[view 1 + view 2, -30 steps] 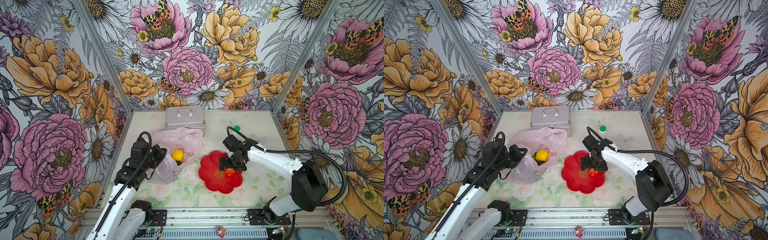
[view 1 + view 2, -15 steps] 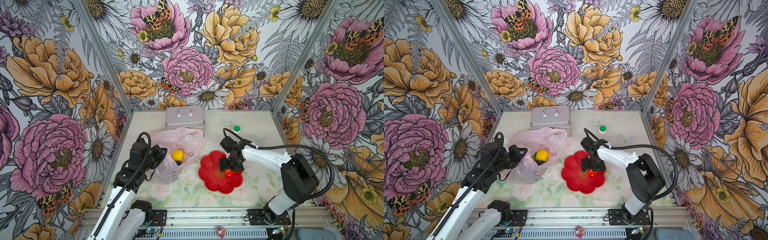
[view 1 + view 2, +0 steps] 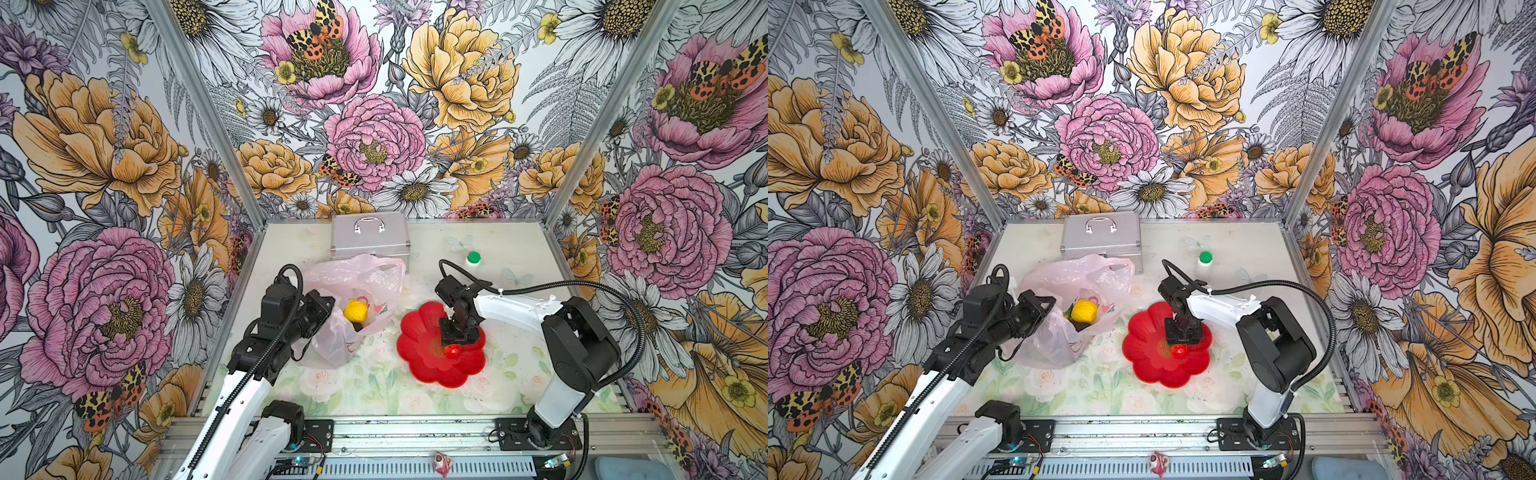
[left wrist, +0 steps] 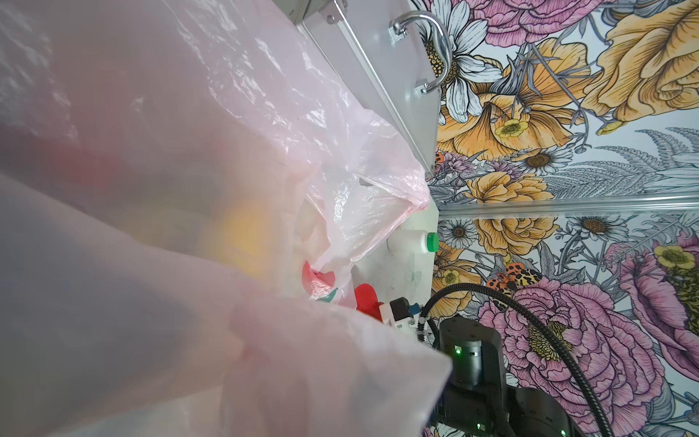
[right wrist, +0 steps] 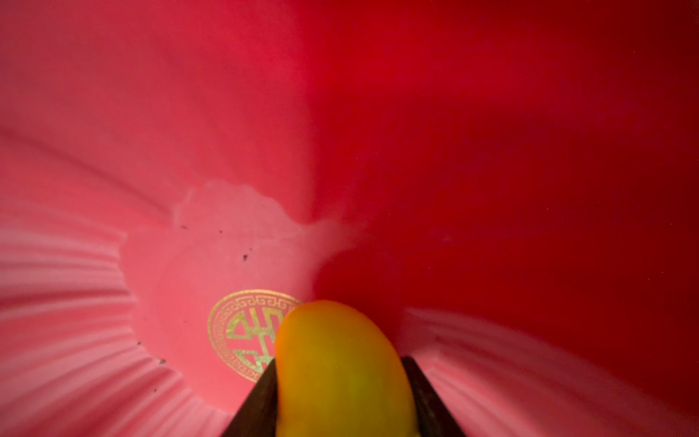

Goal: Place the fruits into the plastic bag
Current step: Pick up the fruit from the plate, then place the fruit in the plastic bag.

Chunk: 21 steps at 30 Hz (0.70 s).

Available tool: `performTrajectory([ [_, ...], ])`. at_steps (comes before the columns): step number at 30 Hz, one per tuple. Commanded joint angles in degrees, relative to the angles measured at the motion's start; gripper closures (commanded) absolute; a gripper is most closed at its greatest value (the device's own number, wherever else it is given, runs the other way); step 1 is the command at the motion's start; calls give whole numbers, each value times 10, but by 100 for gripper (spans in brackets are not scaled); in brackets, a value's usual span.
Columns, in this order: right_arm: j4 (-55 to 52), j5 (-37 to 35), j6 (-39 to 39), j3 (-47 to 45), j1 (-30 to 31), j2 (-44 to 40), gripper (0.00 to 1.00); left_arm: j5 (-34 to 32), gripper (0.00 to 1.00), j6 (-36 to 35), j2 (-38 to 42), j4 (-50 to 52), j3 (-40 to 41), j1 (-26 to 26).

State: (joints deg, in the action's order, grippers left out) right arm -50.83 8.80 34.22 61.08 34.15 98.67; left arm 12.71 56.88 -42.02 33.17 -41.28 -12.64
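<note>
Left wrist view is nearly filled by the plastic bag (image 4: pixel 189 151), a thin, crinkly, pale-pink film that you can half see through, with a yellow blur behind it. In both top views the left pincer (image 3: pixel 326 309) is closed tight on the bag's near rim, and the film is pulled up into a slack open mouth. Inside lies a lemon (image 3: pixel 355 311), round, glossy and bright yellow, with a sliver of green lime (image 3: pixel 1067 312) touching it. Just behind the bag stands a silver case (image 3: pixel 370 239), boxy brushed metal with a curved wire handle. The tabletop (image 3: pixel 374 395) has a pale, faded rose print. To the right sits a red plate (image 3: pixel 419 365), smooth plastic and scalloped like a flower, with fluted petals and a gold round emblem at its centre. The right pincer (image 3: pixel 454 343) points straight down into the plate. In the right wrist view its dark fingers (image 5: pixel 261 397) press both flanks of a smooth yellow-orange mango (image 5: pixel 340 370), held narrow around it. Farther back stands a white bottle (image 3: pixel 473 257) with a green cap.
</note>
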Motion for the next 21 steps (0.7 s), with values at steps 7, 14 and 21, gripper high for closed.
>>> performTrajectory([
  [7,10,65,8,70,-3,-51,60,-6,100,-7,4,-1,0,0],
  [14,45,190,41,234,5,-4,60,-3,100,-1,34,7,8,-2],
  [21,51,254,66,444,65,153,60,-5,100,-1,61,25,14,-1],
])
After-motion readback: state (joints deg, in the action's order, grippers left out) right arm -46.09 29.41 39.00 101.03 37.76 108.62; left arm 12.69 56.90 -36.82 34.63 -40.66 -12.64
